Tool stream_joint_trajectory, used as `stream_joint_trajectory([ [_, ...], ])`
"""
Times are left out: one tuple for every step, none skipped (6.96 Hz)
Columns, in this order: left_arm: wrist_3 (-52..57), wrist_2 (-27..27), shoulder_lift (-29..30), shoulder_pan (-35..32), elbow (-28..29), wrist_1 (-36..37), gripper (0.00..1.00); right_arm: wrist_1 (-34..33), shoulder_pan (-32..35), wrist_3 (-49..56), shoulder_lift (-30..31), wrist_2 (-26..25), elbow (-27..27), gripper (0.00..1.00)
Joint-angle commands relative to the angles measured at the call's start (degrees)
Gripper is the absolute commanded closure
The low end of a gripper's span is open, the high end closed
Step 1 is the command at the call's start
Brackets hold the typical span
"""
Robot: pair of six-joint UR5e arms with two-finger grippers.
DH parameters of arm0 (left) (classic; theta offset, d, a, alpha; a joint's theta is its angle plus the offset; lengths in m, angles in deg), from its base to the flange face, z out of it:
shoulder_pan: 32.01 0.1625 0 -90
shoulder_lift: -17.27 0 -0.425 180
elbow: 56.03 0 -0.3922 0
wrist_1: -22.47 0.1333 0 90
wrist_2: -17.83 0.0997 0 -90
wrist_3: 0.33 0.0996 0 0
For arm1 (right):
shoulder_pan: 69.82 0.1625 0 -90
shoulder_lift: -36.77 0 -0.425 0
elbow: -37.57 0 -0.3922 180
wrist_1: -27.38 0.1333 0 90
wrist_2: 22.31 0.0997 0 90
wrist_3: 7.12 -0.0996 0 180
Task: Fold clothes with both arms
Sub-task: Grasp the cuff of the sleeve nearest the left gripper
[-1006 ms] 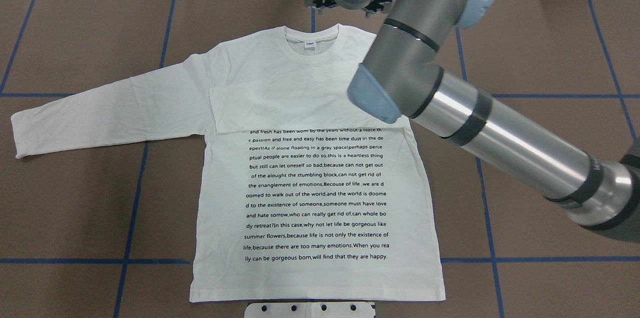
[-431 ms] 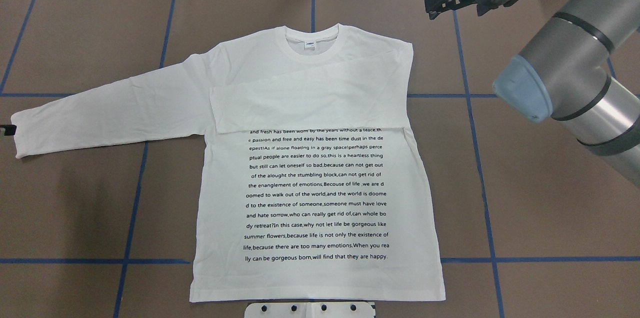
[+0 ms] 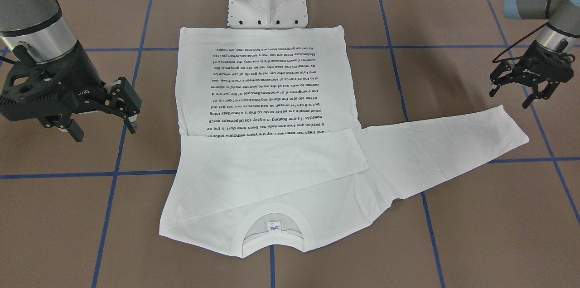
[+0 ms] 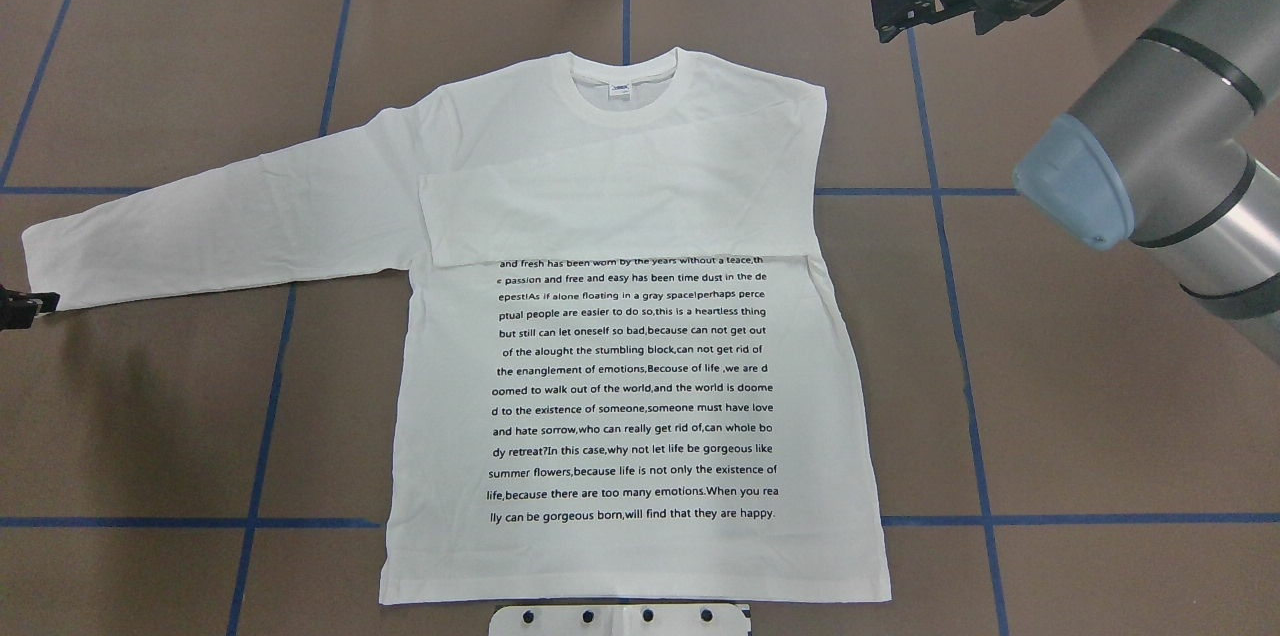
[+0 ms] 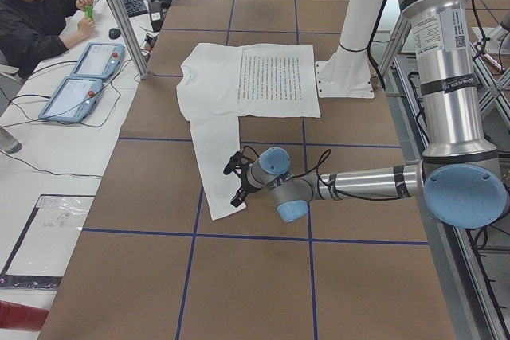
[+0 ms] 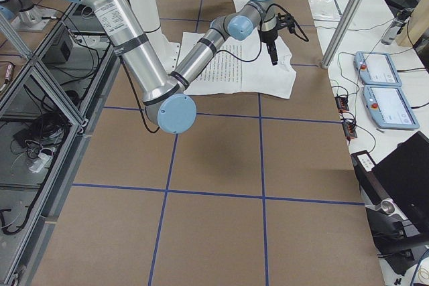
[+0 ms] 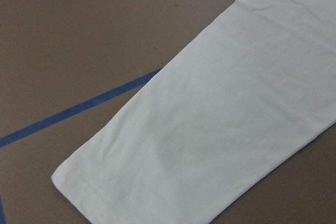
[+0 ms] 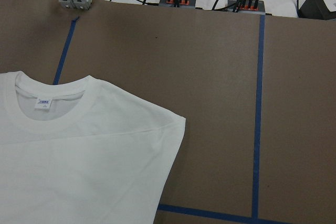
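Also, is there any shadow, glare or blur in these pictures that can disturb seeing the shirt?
Overhead view: a soft dark shadow lies on the table below the sleeve cuff, the printed text is sharp, and the right arm has a bright sheen on its metal tube. Left wrist view: the sleeve is evenly lit, a little soft.

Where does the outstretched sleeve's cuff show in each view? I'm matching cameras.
Front-facing: cuff right of centre, mid-height.
Overhead: far left edge.
Exterior left: lower centre-left.
Exterior right: too small to tell.
Left wrist: bottom left corner.
Right wrist: not in it.
Shared landmark: printed text block, in all four exterior views.
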Motion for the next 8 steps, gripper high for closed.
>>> stream_joint_trajectory([
  [0.08,1.55,2.16,1.33,3.66,-0.14,0.08,0.11,0.03,0.02,0.48,-0.19,-0.09,0.0],
  [0.08,1.64,2.17,1.94,3.76,-0.05,0.25,0.19,0.03,0.02,0.48,-0.19,-0.09,0.0],
  [0.34,1.55,2.08,2.12,3.76,-0.05,0.38,0.2,0.03,0.02,0.48,-0.19,-0.09,0.0],
  [2.61,1.46,1.64,2.12,3.76,-0.14,0.4,0.2,0.03,0.02,0.48,-0.28,-0.01,0.0],
  [2.98,1.46,1.46,2.12,3.76,-0.14,0.39,0.2,0.03,0.02,0.48,-0.28,-0.01,0.0],
  [2.98,1.46,1.46,2.12,3.85,-0.14,0.39,0.2,-0.06,-0.07,0.48,-0.37,-0.01,0.0],
  [2.98,1.46,1.38,2.21,3.93,-0.14,0.39,0.2,-0.06,-0.07,0.48,-0.46,-0.01,0.0],
  [3.07,1.46,1.46,2.21,4.72,-0.23,0.39,0.2,-0.06,-0.07,0.4,-0.46,-0.01,0.0],
])
